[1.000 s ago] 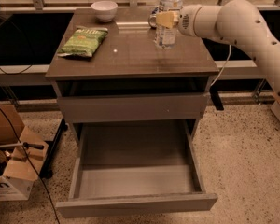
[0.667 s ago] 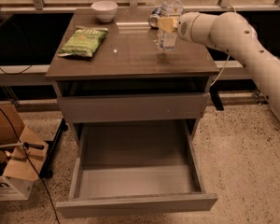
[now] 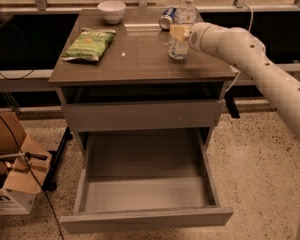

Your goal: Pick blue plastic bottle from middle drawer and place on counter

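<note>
On the counter (image 3: 140,54) we see the blue plastic bottle (image 3: 178,48) standing upright, touching our gripper (image 3: 181,34) on the side away from the arm; we cannot tell whether the gripper clasps it.

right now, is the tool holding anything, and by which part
The tool is at the label band, mid-body, of the blue plastic bottle, which stands upright on the counter. Whether it actually grips it cannot be told.
</note>
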You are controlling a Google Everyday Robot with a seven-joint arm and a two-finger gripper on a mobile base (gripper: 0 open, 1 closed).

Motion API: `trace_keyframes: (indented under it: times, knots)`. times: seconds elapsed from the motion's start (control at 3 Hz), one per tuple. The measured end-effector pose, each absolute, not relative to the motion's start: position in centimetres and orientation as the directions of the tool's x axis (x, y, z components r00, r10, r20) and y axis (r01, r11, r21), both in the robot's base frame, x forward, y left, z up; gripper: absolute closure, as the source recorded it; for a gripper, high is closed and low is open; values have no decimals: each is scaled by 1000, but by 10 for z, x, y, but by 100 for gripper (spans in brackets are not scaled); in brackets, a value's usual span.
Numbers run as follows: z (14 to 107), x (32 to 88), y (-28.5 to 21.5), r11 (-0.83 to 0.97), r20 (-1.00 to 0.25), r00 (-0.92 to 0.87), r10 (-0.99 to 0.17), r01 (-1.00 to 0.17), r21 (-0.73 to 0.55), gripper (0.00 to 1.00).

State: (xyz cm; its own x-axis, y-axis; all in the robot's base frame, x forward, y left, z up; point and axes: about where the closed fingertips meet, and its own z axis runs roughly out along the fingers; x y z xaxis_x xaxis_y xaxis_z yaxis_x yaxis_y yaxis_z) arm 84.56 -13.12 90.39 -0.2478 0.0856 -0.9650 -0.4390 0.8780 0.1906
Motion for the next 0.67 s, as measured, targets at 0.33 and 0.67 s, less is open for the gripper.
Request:
trace_keyframes:
  times: [0.33,0.67]
  knots:
    - [898,850,-138,893,-965,-229,128,-398,213,51]
    - [899,850,-138,892,-965,-227,128,-399,212,27]
